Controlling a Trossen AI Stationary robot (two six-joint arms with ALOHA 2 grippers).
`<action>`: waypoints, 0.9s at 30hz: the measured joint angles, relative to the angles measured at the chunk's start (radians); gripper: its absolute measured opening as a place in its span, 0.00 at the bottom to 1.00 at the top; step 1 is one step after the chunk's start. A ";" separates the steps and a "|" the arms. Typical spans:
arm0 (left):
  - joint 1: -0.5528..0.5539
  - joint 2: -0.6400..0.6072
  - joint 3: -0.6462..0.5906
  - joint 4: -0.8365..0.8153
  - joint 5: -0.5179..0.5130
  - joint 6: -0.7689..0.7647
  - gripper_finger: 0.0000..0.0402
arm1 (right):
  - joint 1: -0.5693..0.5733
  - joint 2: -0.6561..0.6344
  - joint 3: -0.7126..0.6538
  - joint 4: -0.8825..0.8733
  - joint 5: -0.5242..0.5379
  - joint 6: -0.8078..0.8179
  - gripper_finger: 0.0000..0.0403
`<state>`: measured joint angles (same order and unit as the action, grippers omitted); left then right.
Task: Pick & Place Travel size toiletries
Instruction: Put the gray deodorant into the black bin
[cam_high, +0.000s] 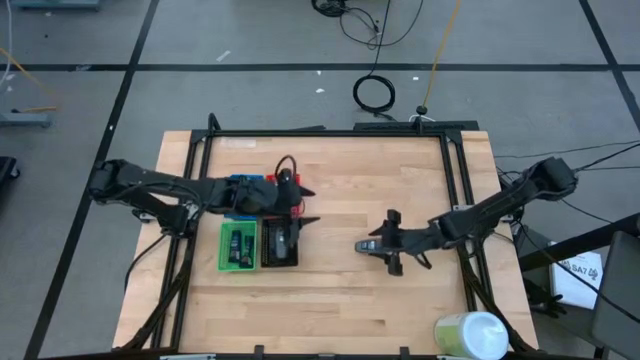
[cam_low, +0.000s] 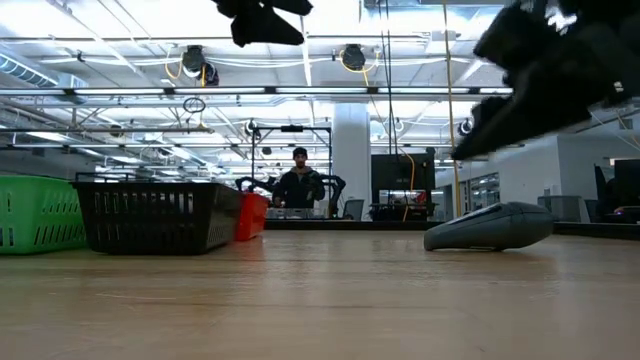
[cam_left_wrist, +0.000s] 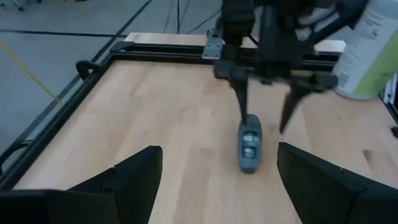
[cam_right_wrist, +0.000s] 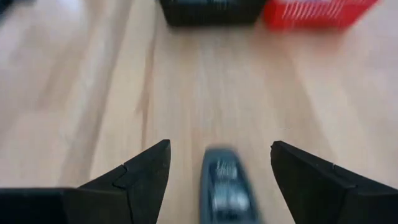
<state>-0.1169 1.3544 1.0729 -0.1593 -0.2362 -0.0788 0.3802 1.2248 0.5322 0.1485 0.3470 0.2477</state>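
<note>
I am hovering the right gripper (cam_right_wrist: 214, 163), jaws spread, above a dark oblong pack (cam_right_wrist: 226, 185) lying lengthwise between them on the tabletop (cam_high: 330, 290), nearer this arm.

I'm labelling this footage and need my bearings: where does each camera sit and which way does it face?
High: overhead, straight down on the table, both arms.
Low: table height, looking across to a person; grey pack, black tray.
Left wrist: above the trays, facing the right gripper astride the pack; own fingers below.
Right wrist: looks over the pack toward the trays.
Shared: the pack shows in all.
</note>
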 joint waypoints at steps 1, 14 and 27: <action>0.014 0.000 0.000 0.005 0.017 0.003 0.77 | -0.003 0.024 0.000 -0.012 -0.015 0.016 0.66; 0.124 0.001 0.000 0.014 0.113 -0.002 0.77 | -0.016 0.102 0.001 -0.180 -0.091 0.054 0.66; 0.141 0.053 -0.001 0.013 0.105 -0.067 0.77 | -0.070 0.164 0.001 -0.175 -0.169 0.010 0.51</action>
<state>0.0238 1.4077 1.0721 -0.1464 -0.1314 -0.1454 0.3106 1.3893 0.5327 -0.0260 0.1776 0.2582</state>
